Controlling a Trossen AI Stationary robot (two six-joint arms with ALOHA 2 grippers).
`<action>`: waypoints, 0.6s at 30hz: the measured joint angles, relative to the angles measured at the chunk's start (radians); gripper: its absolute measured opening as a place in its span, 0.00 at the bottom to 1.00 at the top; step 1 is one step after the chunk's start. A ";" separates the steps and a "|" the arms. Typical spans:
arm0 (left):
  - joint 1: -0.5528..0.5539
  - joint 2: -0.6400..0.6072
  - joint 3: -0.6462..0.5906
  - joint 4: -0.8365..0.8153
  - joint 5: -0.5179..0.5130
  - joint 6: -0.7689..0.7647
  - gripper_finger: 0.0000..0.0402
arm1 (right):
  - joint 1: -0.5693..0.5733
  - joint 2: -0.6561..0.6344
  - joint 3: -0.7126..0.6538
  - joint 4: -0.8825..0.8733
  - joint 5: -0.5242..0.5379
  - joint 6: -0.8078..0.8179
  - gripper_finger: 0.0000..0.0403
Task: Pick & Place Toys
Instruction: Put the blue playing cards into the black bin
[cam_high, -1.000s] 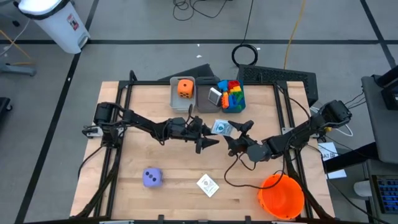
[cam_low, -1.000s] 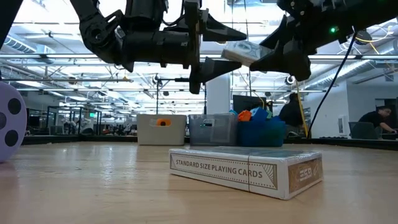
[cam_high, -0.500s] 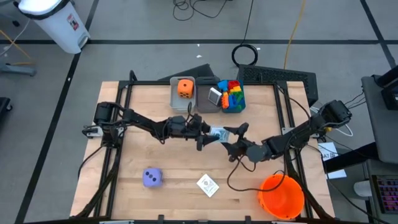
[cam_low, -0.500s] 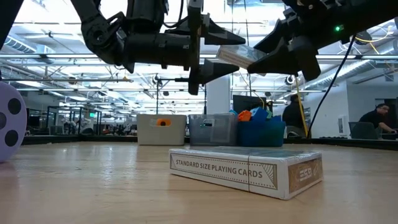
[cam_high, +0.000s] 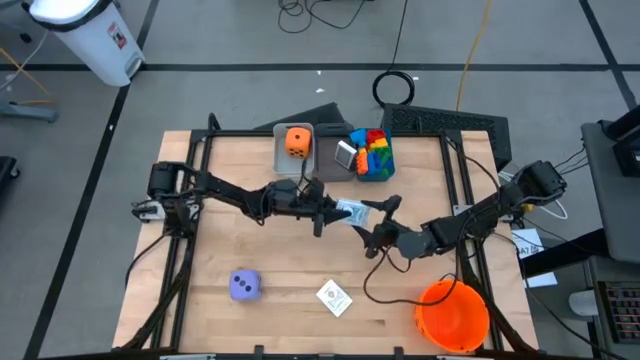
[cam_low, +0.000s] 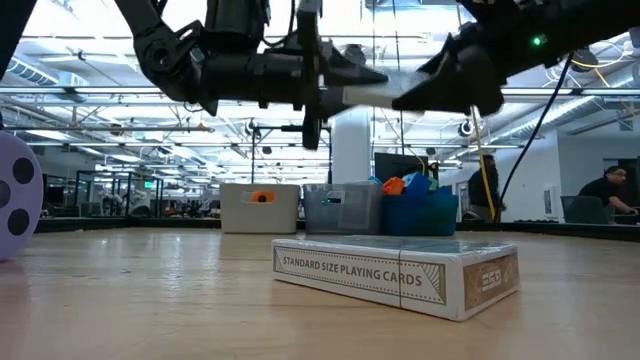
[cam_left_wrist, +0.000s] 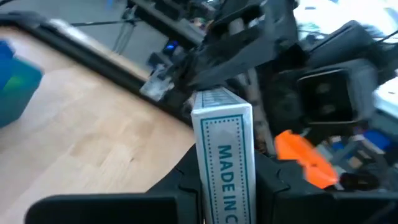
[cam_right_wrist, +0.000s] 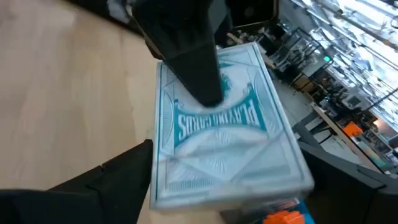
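Note:
A white and teal playing-card pack (cam_high: 350, 212) is held in the air over the middle of the table, between my two grippers. My left gripper (cam_high: 326, 208) comes at it from the table's left and is shut on it. My right gripper (cam_high: 376, 228) comes from the right and is open around it. The pack also shows in the left wrist view (cam_left_wrist: 224, 149) and the right wrist view (cam_right_wrist: 224, 137). A second card pack (cam_high: 334, 297) lies flat on the table near the front. A purple die (cam_high: 245, 286) sits on the table at front left. My left gripper pinches the pack's two broad faces (cam_left_wrist: 205, 168) between its two fingers, at the pack's left end. The fingers come level from the table's left. The pack is lifted clear of the table. My right gripper is open around the pack's other end, with a finger (cam_right_wrist: 112, 180) beside each long edge (cam_right_wrist: 155, 180). It comes from the table's right, slanting. The pack lies about level between the two grippers, clear of the table.
At the far edge stand a grey bin with an orange die (cam_high: 297, 141), a middle bin (cam_high: 335, 160) and a blue bin of coloured blocks (cam_high: 372, 152). A big orange bucket (cam_high: 452, 315) stands at the front right. Bare wood lies at the left and front.
My right gripper has carried the pack a little toward the table's left, in between my left gripper's fingers. My left gripper's fingers, open a second ago, have shut on the pack. The pack has stayed in the air.

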 joint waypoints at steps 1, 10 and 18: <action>0.014 -0.010 0.000 0.003 0.026 0.000 0.17 | -0.001 -0.005 0.000 0.004 0.004 0.004 0.87; 0.143 -0.210 0.005 -0.215 -0.093 0.144 0.17 | 0.011 -0.082 0.001 -0.001 -0.014 0.023 0.88; 0.240 -0.190 0.088 -0.596 -0.457 0.248 0.17 | 0.003 -0.111 0.000 -0.014 -0.097 0.069 0.88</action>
